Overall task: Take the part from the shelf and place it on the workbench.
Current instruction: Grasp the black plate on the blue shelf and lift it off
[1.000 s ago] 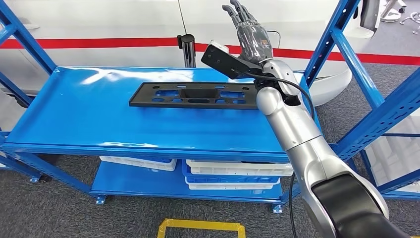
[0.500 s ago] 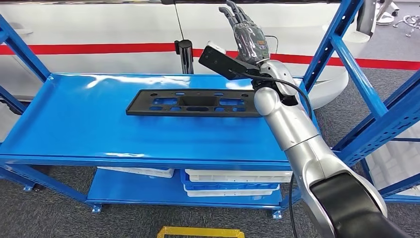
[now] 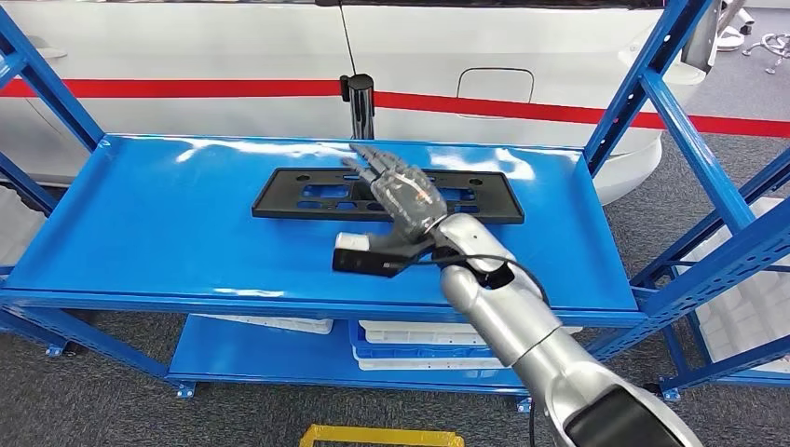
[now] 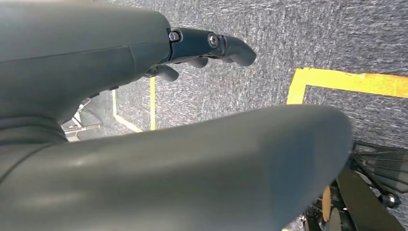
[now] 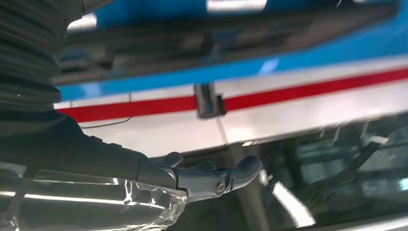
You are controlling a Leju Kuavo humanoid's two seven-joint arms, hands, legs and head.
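Observation:
The part [image 3: 307, 194], a long flat black plate with several cutouts, lies across the back middle of the blue shelf top [image 3: 168, 233]. My right hand [image 3: 396, 191] is stretched out flat over the part's middle, fingers apart and pointing to the back left, holding nothing. I cannot tell whether it touches the plate. In the blurred right wrist view the part [image 5: 216, 41] is a dark bar beyond my fingers [image 5: 211, 175]. The left wrist view has my left hand [image 4: 144, 48] hanging over grey carpet, its fingers [image 4: 226, 45] loosely extended with nothing in them.
Blue shelf uprights [image 3: 652, 84] stand at both ends. A black post [image 3: 359, 102] with a red barrier belt rises behind the shelf in front of a white car. White bins [image 3: 447, 340] sit on the lower shelf. Yellow tape [image 3: 373, 433] marks the floor in front.
My right hand has come down and to the left, from raised behind the shelf's right end to flat over the part's middle. The view has shifted slightly.

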